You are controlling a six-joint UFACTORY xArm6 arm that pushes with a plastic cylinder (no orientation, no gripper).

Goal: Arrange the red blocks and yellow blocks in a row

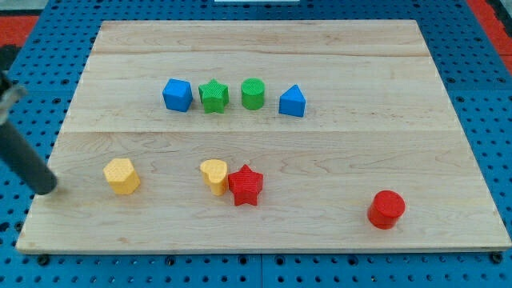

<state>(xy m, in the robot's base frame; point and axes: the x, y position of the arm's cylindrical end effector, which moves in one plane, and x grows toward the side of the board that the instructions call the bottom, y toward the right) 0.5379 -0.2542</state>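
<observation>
My tip (pixel 48 189) is at the board's left edge, left of the yellow hexagon block (pixel 122 175) with a gap between them. A yellow heart-shaped block (pixel 214 175) lies near the middle bottom, touching the red star block (pixel 246 185) on its right. A red cylinder (pixel 386 209) stands alone at the view's bottom right, far from my tip.
A row of four blocks lies in the upper middle: a blue cube (pixel 178 94), a green star (pixel 214 96), a green cylinder (pixel 253 93) and a blue triangular block (pixel 293 102). The wooden board (pixel 360 152) rests on a blue pegboard.
</observation>
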